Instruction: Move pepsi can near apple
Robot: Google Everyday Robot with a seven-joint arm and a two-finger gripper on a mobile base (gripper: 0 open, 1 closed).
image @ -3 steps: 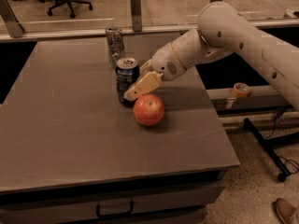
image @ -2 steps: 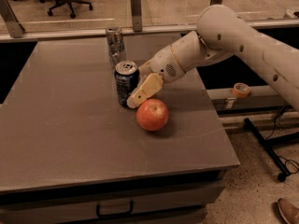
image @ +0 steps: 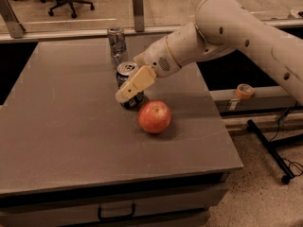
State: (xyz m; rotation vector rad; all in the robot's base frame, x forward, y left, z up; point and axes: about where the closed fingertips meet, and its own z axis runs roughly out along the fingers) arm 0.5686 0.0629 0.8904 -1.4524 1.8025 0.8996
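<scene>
Clasping the pepsi can (image: 126, 70), the end effector (image: 126, 95) sits beside the apple (image: 154, 117).

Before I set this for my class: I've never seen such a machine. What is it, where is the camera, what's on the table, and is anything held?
It is a robot: one pale arm ending in a gripper. The single camera looks down on a grey table. On it stand a dark blue pepsi can, a slimmer silver can behind it, and a red apple in front. The gripper is at the pepsi can; whether it holds it cannot be told.
</scene>
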